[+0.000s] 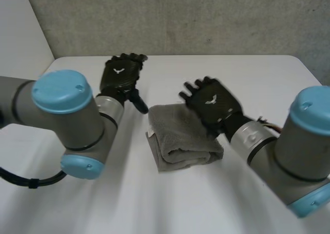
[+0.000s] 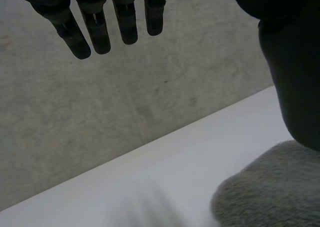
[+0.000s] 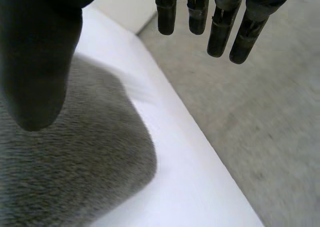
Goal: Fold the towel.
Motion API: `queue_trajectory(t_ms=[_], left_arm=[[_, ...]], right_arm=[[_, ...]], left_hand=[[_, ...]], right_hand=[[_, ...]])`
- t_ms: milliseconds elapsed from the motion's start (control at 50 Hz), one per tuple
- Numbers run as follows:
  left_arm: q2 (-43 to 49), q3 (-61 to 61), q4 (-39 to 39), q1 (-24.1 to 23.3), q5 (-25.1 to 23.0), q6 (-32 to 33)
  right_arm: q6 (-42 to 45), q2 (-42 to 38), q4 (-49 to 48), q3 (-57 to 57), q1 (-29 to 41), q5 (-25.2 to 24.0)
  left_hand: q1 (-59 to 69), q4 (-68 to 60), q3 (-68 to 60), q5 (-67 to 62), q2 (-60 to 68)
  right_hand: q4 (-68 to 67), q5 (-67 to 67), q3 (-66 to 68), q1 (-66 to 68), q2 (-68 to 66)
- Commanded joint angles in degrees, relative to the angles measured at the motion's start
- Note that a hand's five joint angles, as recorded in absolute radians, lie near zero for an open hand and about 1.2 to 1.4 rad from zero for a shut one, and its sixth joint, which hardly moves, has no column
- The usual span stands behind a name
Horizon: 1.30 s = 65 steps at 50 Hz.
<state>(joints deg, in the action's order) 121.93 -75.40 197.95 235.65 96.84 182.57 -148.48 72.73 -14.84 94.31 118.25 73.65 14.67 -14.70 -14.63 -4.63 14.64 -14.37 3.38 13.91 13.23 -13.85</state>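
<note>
White table (image 1: 247,74), grey wall (image 1: 180,17) behind. One grey towel (image 1: 178,138) at table centre, folded into thick bundle, rounded fold at near end; long axis seems to run away from robot, slightly angled. Pale tab (image 1: 149,133) at its left edge, possibly label, unreadable. Two hands, each with one white winged mark (image 1: 118,71) on back. Left hand (image 1: 124,79) beside towel's far-left corner, fingers (image 2: 97,34) straight, holding nothing. Right hand (image 1: 219,110) over towel's far-right part, fingers (image 3: 220,37) straight, thumb (image 3: 35,62) above cloth, nothing gripped.
</note>
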Motion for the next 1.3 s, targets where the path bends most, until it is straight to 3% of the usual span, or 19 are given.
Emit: queue_trajectory(t_ms=[20, 260, 440, 540, 760, 860, 980, 1140, 1300], left_arm=[[5.58, 2.97, -0.55, -4.75, 0.1, -0.2], [12.19, 1.48, -1.78, -6.51, 0.36, 0.15], [11.49, -2.29, -2.48, -6.08, 0.45, 0.06], [8.94, -2.12, -2.57, -6.07, 0.36, 0.15], [-3.98, -2.03, -4.07, -4.49, 0.28, 0.06], [-12.84, -0.89, -9.41, -0.02, -0.07, 0.5], [-18.22, 1.22, -14.35, 3.86, 0.01, -0.02], [-20.95, 4.38, -24.18, 5.09, 0.19, -1.69], [-20.95, 4.65, -26.39, 5.09, 0.28, -2.4]], right_arm=[[-9.37, -0.65, 4.28, -3.42, -5.13, -2.1], [-16.93, -18.92, 12.8, -15.28, -6.45, -4.13], [-16.67, -22.8, 16.77, -18.37, -6.45, -3.95], [-17.28, -20.78, 17.21, -18.72, -6.1, -3.78], [-20.89, -5.49, 16.51, -18.98, -5.93, -1.67], [-25.27, 3.28, 16.42, -19.69, -6.28, 7.09], [-26.34, 5.67, 16.07, -19.6, -6.19, 13.88], [-26.34, 6.29, 16.15, -20.3, -6.45, 17.13], [-26.34, 6.2, 16.5, -21.44, -6.54, 17.75]], left_hand=[[-2.1, 2.13, 2.06, 2.06, -2.07], [-1.93, 1.97, 1.89, 1.89, -1.9], [-2.1, 2.13, 2.05, 2.06, -2.06], [-2.27, 2.3, 2.22, 2.23, -2.23], [-3.61, 3.65, 3.57, 3.57, -3.58], [-3.61, 3.65, 3.57, 3.57, -3.58], [-3.61, 3.65, 3.57, 3.57, -3.58], [-3.78, 3.82, 3.74, 3.74, -3.75], [-3.61, 3.65, 3.57, 3.57, -3.58]], right_hand=[[4.37, -3.38, -3.91, -3.23, 3.85], [4.37, -3.38, -3.91, -3.23, 3.85], [4.37, -3.38, -3.91, -3.23, 3.85], [4.37, -3.38, -3.91, -3.23, 3.85], [4.37, -3.38, -3.91, -3.23, 3.85], [4.37, -3.38, -3.91, -3.23, 3.85], [4.37, -3.38, -3.91, -3.23, 3.85], [4.37, -3.38, -3.91, -3.23, 3.85], [4.37, -3.38, -3.91, -3.23, 3.85]])
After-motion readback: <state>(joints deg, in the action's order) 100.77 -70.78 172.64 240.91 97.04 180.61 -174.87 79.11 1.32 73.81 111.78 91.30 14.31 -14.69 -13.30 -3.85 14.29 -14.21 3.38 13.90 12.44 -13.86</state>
